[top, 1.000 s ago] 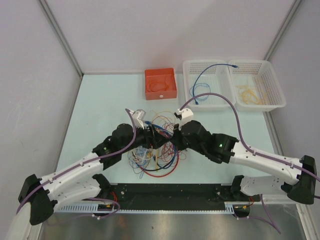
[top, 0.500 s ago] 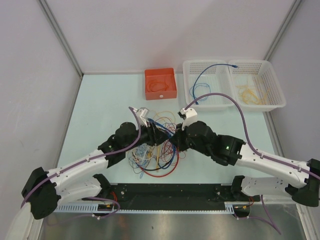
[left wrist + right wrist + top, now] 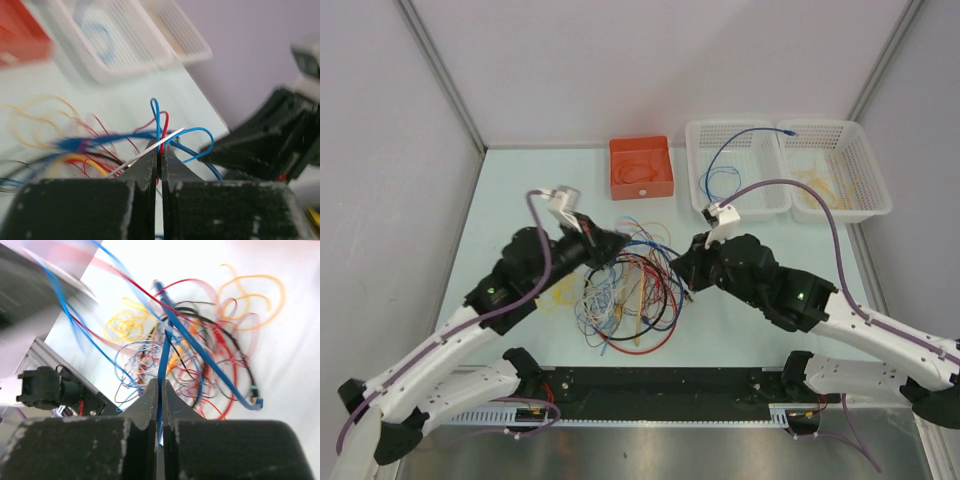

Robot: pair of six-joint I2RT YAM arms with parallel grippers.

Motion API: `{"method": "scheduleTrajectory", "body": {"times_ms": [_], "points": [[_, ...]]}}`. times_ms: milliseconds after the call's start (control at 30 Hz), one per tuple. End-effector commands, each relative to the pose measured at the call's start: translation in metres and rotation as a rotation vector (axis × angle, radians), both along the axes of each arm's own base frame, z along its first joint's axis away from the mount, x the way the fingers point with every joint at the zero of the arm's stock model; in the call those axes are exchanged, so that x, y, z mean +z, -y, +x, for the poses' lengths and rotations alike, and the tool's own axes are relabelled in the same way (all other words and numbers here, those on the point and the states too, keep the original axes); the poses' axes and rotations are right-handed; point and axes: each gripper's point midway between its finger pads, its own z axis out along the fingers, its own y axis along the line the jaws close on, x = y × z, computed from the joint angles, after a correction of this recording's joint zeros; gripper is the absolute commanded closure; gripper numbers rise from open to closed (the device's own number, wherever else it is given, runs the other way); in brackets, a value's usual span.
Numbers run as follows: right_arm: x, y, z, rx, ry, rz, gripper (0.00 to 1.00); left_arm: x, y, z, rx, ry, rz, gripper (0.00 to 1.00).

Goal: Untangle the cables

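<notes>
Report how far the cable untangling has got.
Done: two blue cables lie in a white basket, pale yellow ones in the next basket. In hand: the left gripper pinches thin blue and red loops, the right gripper a blue strand, jaws shut. Left: the main tangle on the table.

Bright, even light from above fills the overhead view, which is sharp, with only faint soft shadows under the cables (image 3: 632,292) on the pale table (image 3: 505,180). In the left wrist view the orange box (image 3: 20,32) and white baskets (image 3: 125,50) are blurred and out of focus. The right wrist view is washed out to near white, with cables smeared at its upper left.
</notes>
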Motion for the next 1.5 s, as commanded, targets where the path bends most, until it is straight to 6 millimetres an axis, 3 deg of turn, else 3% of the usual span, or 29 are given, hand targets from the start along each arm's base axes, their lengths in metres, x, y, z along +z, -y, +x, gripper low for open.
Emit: {"method": "scheduleTrajectory", "body": {"times_ms": [0,167,367,567,600,800,867,933,1000,1033,1067,1133,1167,1233,1267,1333,1367,1467], "points": [[0.013,0.027,0.008,-0.061,0.029,0.0,1.0,0.051,-0.079,0.028,0.32,0.126,0.122,1.0],[0.006,0.032,0.01,-0.073,0.019,-0.033,1.0,0.067,-0.115,0.034,0.482,0.12,0.145,1.0],[-0.012,0.031,0.013,-0.073,-0.003,-0.101,1.0,0.095,-0.136,0.034,0.567,0.153,0.121,1.0],[-0.041,0.016,0.013,-0.036,-0.053,-0.146,1.0,0.146,-0.154,0.025,0.622,0.237,0.065,1.0],[-0.046,0.015,0.013,-0.031,-0.062,-0.15,1.0,0.163,-0.162,0.022,0.65,0.264,0.044,1.0],[-0.048,0.006,0.017,-0.013,-0.054,-0.144,1.0,0.218,-0.178,0.012,0.692,0.359,-0.033,1.0],[-0.049,0.004,0.018,-0.007,-0.057,-0.144,1.0,0.223,-0.174,0.014,0.681,0.367,-0.043,1.0],[-0.048,0.003,0.018,0.004,-0.058,-0.132,1.0,0.217,-0.166,0.018,0.658,0.353,-0.029,1.0],[-0.036,0.002,0.021,0.009,-0.044,-0.094,1.0,0.191,-0.155,0.027,0.638,0.297,0.013,1.0],[-0.021,0.001,0.023,0.008,-0.027,-0.055,1.0,0.179,-0.151,0.03,0.627,0.273,0.026,1.0],[-0.012,0.001,0.025,0.011,-0.016,-0.037,1.0,0.153,-0.142,0.037,0.608,0.232,0.063,1.0],[0.009,-0.001,0.027,0.02,0.009,-0.008,1.0,0.126,-0.134,0.041,0.594,0.181,0.065,1.0],[0.037,-0.002,0.028,0.023,0.048,0.035,1.0,0.099,-0.129,0.043,0.577,0.142,0.094,1.0],[0.065,-0.004,0.025,0.043,0.085,0.062,1.0,0.077,-0.123,0.044,0.56,0.104,0.094,1.0],[0.098,-0.005,0.025,0.049,0.128,0.109,1.0,0.055,-0.121,0.044,0.554,0.073,0.122,1.0],[0.12,-0.004,0.022,0.061,0.159,0.111,1.0,0.04,-0.122,0.045,0.563,0.046,0.14,1.0],[0.152,-0.004,0.019,0.069,0.2,0.151,1.0,0.031,-0.123,0.045,0.568,0.037,0.152,1.0],[0.184,0.002,0.015,0.067,0.259,0.132,1.0,0.026,-0.13,0.045,0.589,0.038,0.171,1.0]]}}
